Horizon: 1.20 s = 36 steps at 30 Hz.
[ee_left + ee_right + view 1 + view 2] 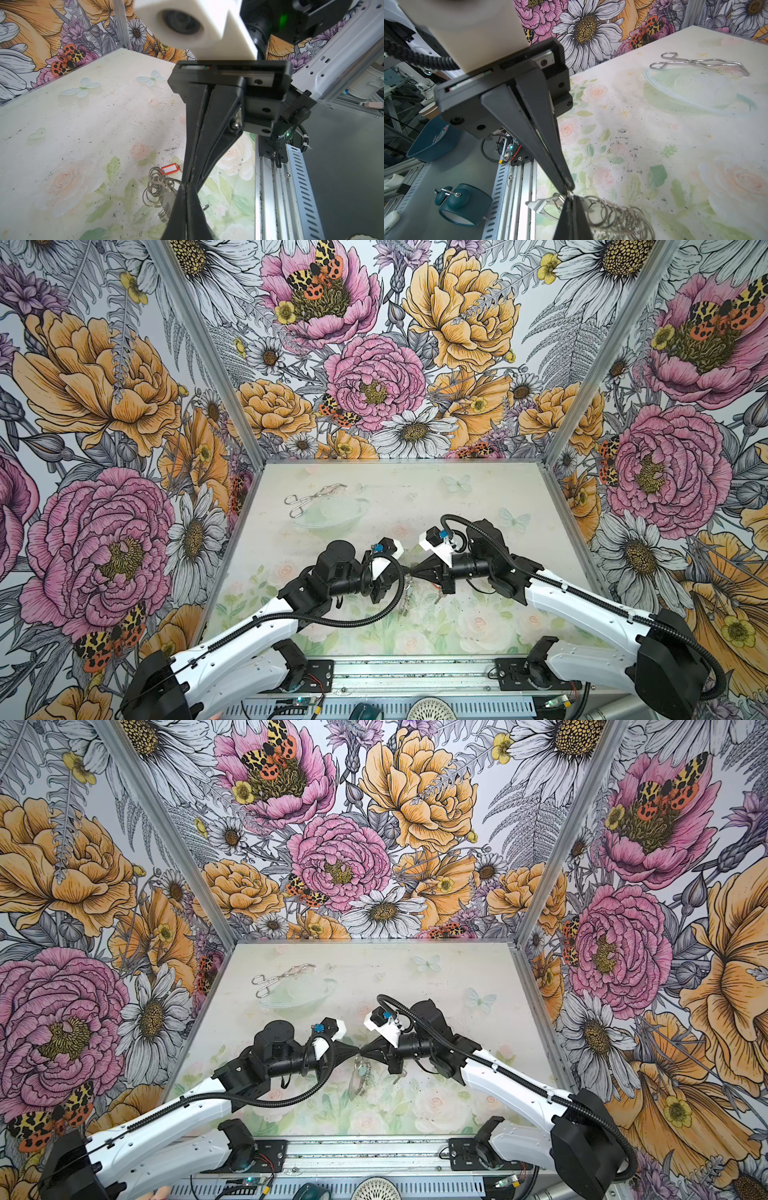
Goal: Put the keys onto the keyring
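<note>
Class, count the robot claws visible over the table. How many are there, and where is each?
2. The left claw reaches in from the left and the right claw from the right. Both are shut, tips meeting above the table at the top of the lifted keyring.

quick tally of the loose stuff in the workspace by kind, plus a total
keyring: 1
keys, one red-tagged bunch, number of keys unclear: 1
tongs: 1
total: 3
</note>
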Motion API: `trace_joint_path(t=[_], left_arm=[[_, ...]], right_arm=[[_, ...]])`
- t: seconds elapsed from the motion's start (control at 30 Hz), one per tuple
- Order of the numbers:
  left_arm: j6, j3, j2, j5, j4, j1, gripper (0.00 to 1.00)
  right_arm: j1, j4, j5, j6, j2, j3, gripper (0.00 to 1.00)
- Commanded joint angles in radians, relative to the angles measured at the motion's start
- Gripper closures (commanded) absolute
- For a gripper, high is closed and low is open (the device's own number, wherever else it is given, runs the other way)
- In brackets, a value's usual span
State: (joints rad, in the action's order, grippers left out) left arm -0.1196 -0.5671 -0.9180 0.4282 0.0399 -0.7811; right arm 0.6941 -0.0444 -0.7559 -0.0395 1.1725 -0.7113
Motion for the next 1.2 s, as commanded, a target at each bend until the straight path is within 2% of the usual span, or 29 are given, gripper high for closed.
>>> trace_joint_path(t=[0.0, 0.17, 0.5, 0.8, 1.03, 1.17], left_arm=[[-0.041, 0.009, -0.016, -0.029, -0.017, 0.005, 0.95], [-0.055, 0.009, -0.042, -0.019, 0.010, 0.012, 0.88], [-0.064, -0.007, -0.053, -0.008, 0.031, 0.019, 0.85], [-0.063, -0.006, -0.048, 0.008, 0.026, 0.023, 0.84], [-0.058, -0.014, -0.053, 0.067, 0.020, 0.023, 0.83], [-0.058, -0.018, -0.062, 0.082, 0.019, 0.023, 0.89]], right_arm=[[0.005, -0.070, 0.091, -0.008, -0.022, -0.062, 1.00], [0.010, -0.217, 0.152, 0.027, -0.007, -0.126, 1.00], [0.062, -0.405, 0.271, 0.092, 0.058, -0.235, 1.00], [0.093, -0.461, 0.320, 0.131, 0.043, -0.275, 1.00], [0.137, -0.466, 0.340, 0.144, 0.039, -0.287, 1.00], [0.146, -0.464, 0.350, 0.145, 0.039, -0.294, 1.00]])
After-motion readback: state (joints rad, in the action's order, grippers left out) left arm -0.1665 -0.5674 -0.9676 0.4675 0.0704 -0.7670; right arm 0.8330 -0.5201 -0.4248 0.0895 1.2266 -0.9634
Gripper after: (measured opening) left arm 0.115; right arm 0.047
